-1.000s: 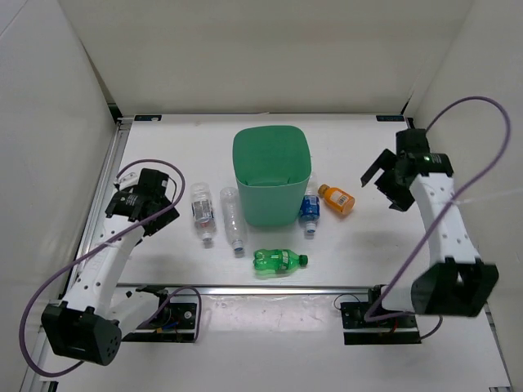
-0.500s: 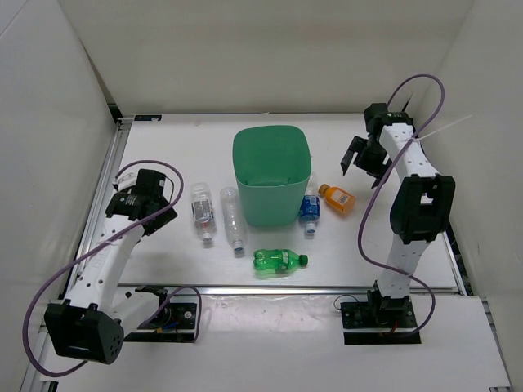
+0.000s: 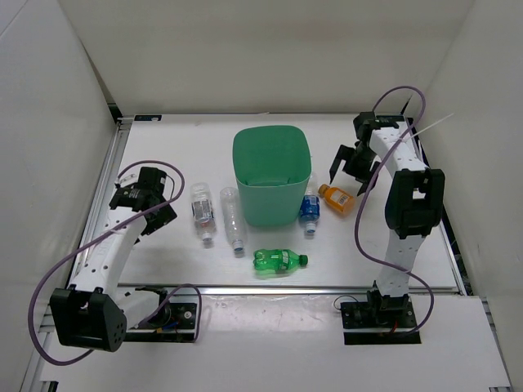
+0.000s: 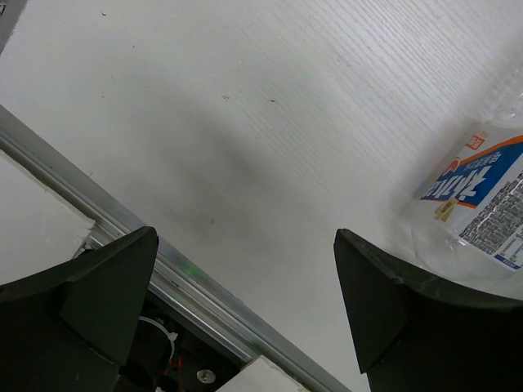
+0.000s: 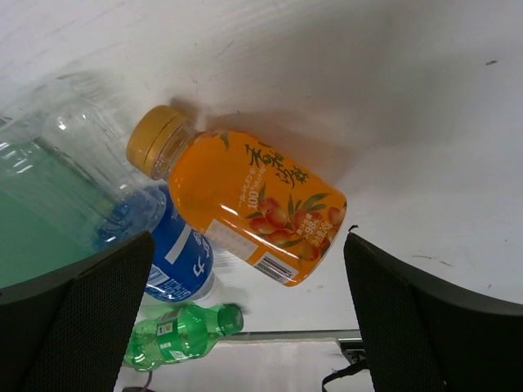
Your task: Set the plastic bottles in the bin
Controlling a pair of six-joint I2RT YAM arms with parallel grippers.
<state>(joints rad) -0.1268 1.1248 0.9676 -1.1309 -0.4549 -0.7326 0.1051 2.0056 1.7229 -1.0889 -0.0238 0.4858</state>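
Both jaw pairs gaped, my right gripper [image 3: 348, 183] by the orange bottle [image 3: 337, 199], left gripper [image 3: 160, 220] nine o'clock of bin [image 3: 270, 129].

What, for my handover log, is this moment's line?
right pincer open over orange bottle | left pincer open beside clear bottle | five bottles outside bin

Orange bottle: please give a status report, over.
Left gripper open, right gripper open, both empty. Orange bottle lying on table, right gripper over it, not gripped. Blue-label bottle close beside, against bin.
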